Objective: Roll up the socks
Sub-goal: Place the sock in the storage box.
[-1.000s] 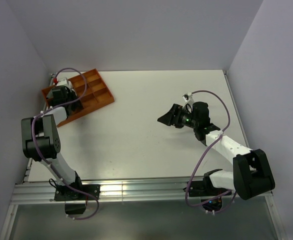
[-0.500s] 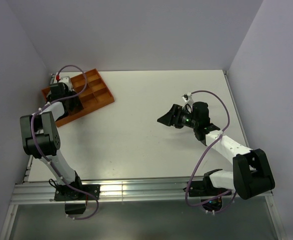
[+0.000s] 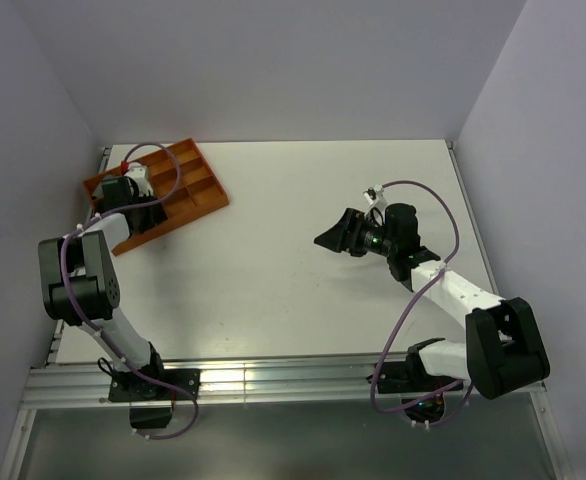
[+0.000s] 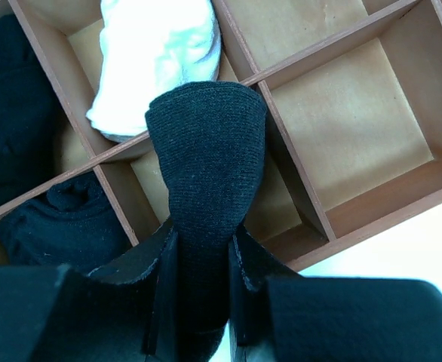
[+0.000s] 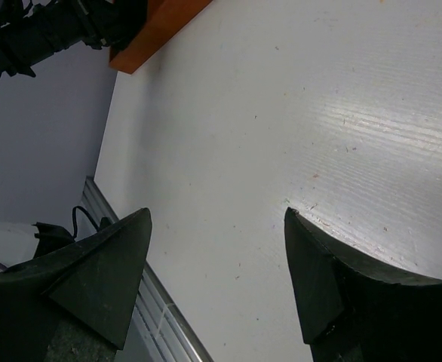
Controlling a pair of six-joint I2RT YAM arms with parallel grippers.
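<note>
My left gripper (image 4: 202, 234) is shut on a rolled black sock (image 4: 206, 166), which juts out from between the jaws above the orange divided tray (image 4: 387, 219). One compartment holds a rolled white sock (image 4: 157, 60), and two others hold black socks (image 4: 62, 222). From above, the left gripper (image 3: 123, 188) hovers at the left end of the tray (image 3: 188, 185). My right gripper (image 3: 331, 238) hangs open over the bare table right of centre, with nothing between its fingers (image 5: 217, 215).
The tray sits at the far left corner, close to the left wall, and its orange edge (image 5: 157, 26) shows in the right wrist view. Several compartments on its right side are bare (image 4: 349, 128). A metal rail (image 3: 273, 380) runs along the table's near edge.
The left wrist has shifted slightly over the tray's left end, still holding the black sock, and its cable has swung. The right arm has stayed still.
</note>
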